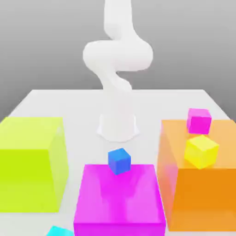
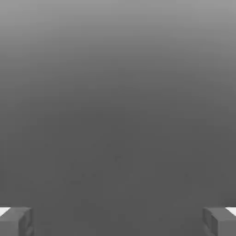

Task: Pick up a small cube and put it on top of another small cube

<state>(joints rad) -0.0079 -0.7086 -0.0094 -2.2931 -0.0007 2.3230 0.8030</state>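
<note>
Small cyan cube [image 1: 60,231] at exterior view's near edge, partly cut off, near front of big magenta block [image 1: 119,196], toward exterior view's left. Small blue cube [image 1: 119,161] at magenta block's far edge. Big lime block [image 1: 32,161] to exterior view's left; big orange block [image 1: 203,198] to right, with small yellow cube [image 1: 201,151] and small magenta cube [image 1: 199,121]. White arm [image 1: 117,60] rises beyond, above pale surface [image 1: 156,103]. Pincer [image 2: 118,222] spread wide, nothing between.

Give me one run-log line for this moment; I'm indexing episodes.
hand: open, empty | cyan cube: unstacked | blue cube: on magenta block
</note>
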